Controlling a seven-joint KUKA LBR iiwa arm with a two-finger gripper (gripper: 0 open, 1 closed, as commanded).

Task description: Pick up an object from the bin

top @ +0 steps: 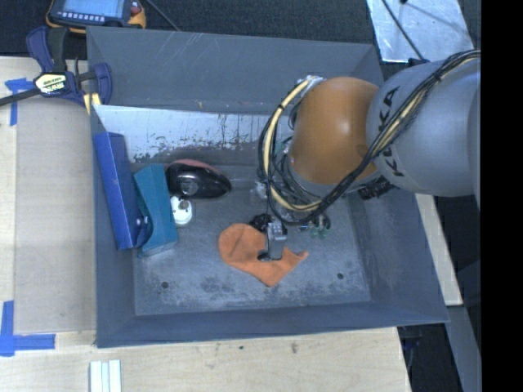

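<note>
A: Where is the tool (pixel 274 250)?

B: Down on the crumpled orange cloth (pixel 243 250), at its right-hand part, touching or pressing into the fabric. I cannot tell whether it is released or clenched. Its tip is a narrow grey shape among the folds, shadowed by the arm's rounded orange wrist cover (pixel 331 133) and looped cables (pixel 278 149) just above the cloth's right side.

A: So the cloth is the thing to pick?

B: I judge so, as nothing else lies under the tool. The cloth lies low on the floor of the grey metal bin (pixel 245 300).

A: And around it?

B: Up and left of the cloth is a black rounded mouse-like thing with a reddish top (pixel 198 180). Left of the cloth, a small white piece (pixel 181 212) sits against a teal rectangular block (pixel 155 207). Farther left again, a long flat blue slab (pixel 110 190) leans along the wall. All of them are apart from the cloth.

A: What could go wrong?

B: The fabric looks thin and limp. The tool might catch a single fold that slips out on the lift, or meet the metal floor and catch nothing.

A: Anything hard to make out?

B: The tip's contact with the cloth, the bin floor right of the cloth under the arm, and what the white piece is.
</note>
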